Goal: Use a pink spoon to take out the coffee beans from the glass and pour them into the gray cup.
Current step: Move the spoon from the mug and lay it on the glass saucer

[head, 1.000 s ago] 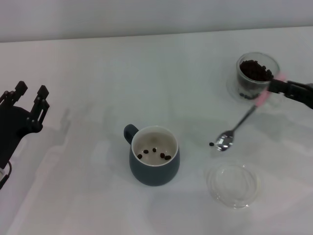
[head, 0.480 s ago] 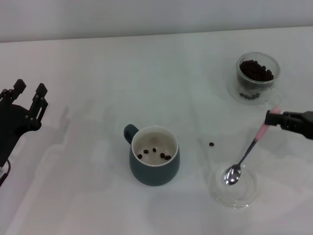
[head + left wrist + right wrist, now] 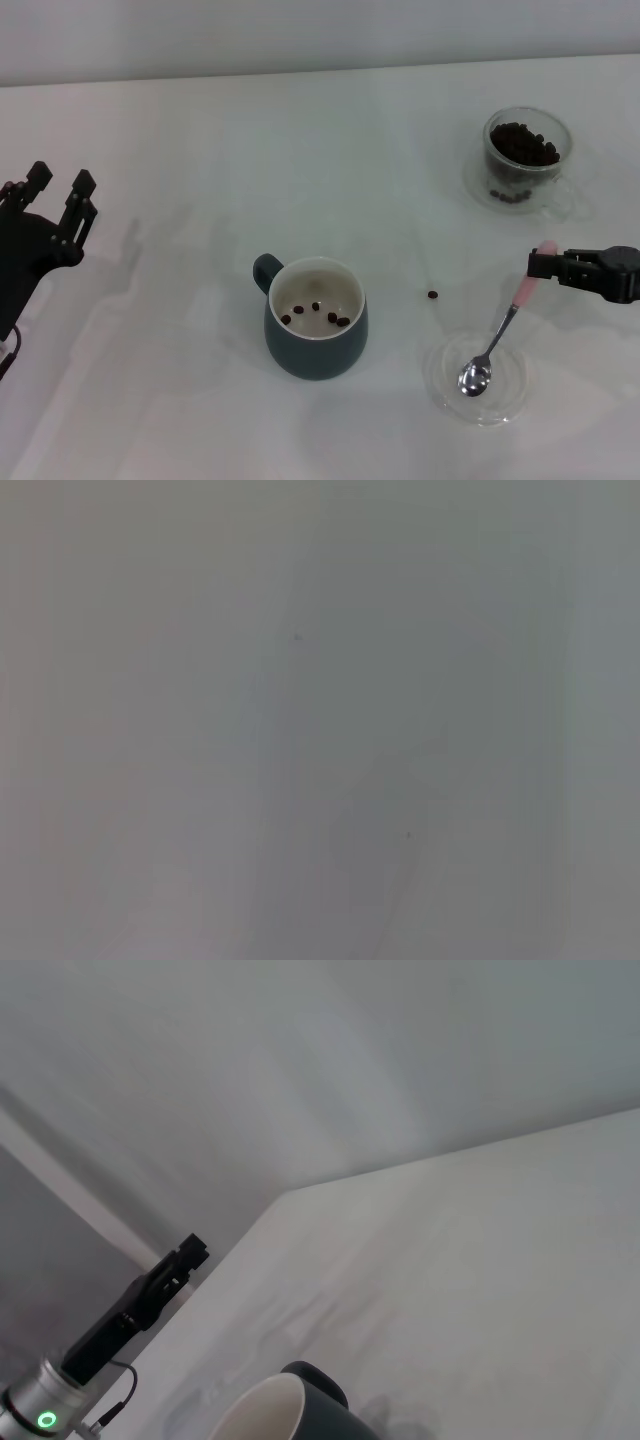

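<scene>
Since half a second ago the right gripper [image 3: 537, 264] has slid slightly toward the robot, lowering the pink spoon [image 3: 497, 337] so its bowl rests in the glass dish [image 3: 508, 400]. Its jaws stay clamped on the pink handle. The left gripper [image 3: 59, 187] idles open at the left. Five coffee beans [image 3: 316, 313] lie in the one gray cup [image 3: 315, 352]; one stray bean [image 3: 432, 295] sits on the table [image 3: 200, 140]; the one glass [image 3: 525, 157] holds many.

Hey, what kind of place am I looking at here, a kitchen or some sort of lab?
Most likely a lab or test bench, not a kitchen: a bare white table against a plain wall, holding only the gray cup, the glass of coffee beans, and a clear dish, with two robot arms.
</scene>
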Tool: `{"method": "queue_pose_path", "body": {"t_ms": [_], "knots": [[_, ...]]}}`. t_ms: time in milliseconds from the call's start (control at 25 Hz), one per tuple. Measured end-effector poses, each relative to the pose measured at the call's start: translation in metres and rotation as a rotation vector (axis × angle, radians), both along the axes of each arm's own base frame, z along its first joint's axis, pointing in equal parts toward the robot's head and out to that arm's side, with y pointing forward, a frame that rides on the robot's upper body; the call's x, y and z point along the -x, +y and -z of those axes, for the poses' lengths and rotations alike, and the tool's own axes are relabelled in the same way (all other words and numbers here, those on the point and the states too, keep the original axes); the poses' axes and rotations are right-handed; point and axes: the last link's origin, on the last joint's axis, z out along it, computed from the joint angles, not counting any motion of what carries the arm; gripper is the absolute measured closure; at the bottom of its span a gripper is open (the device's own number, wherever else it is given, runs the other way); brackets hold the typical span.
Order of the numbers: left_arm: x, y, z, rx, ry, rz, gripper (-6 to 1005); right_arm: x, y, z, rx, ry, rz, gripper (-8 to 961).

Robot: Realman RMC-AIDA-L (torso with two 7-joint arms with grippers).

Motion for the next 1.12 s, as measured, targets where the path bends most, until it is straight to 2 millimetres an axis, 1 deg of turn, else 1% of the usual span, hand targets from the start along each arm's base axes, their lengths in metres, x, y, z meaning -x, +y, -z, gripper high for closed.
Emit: {"method": "queue_pose_path", "body": {"t_ms": [520,1120], "knots": [[-0.001,0.004,0.000,0.000,0.004,-0.003,510,-0.009,0.000,0.004,0.050,0.005,0.136,781],[0.000,0.004,-0.001,0.001,0.008,-0.003,510,-0.009,0.003,0.013,0.066,-0.014,0.148,775]]}}
